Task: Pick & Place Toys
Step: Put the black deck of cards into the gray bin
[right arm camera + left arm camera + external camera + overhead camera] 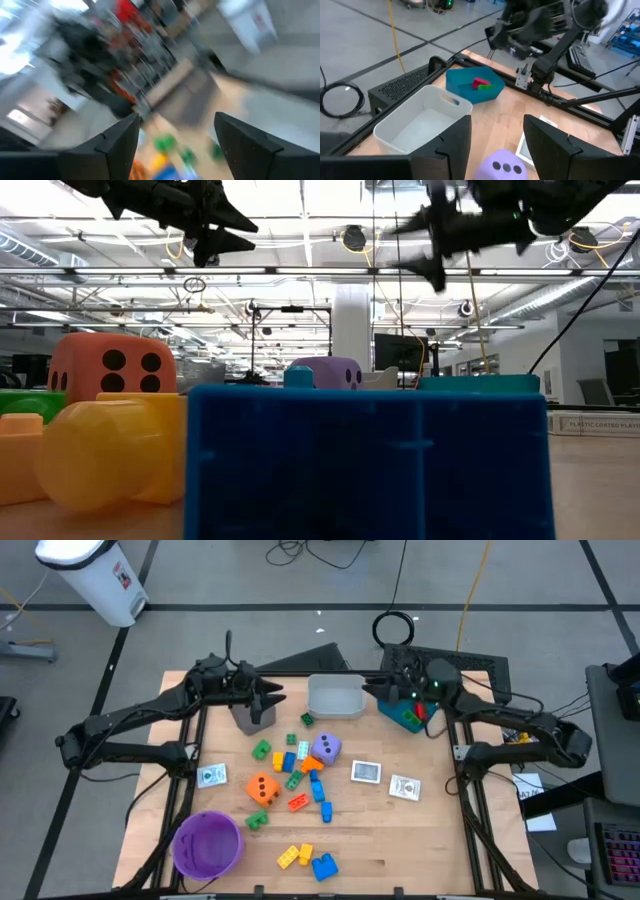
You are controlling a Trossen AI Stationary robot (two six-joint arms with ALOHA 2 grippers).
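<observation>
Right gripper (372, 690) hangs empty over the teal bin (403, 717) with fingers apart, left gripper (278, 698) likewise by the grey bin (254, 716), so I'd swing back cleanly to the toys (296, 774) mid-worktop, one at a time.

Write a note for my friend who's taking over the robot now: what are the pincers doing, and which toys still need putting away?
Left pincer: open, empty, above the grey bin.
Right pincer: open, empty, near the teal bin.
Done: a red brick and a green brick lie in the teal bin. The white bin looks empty.
Left: orange die, purple die, the loose bricks mid-table, the yellow and blue ones at the front edge, and three cards.
The purple bowl sits at the front left.
</observation>
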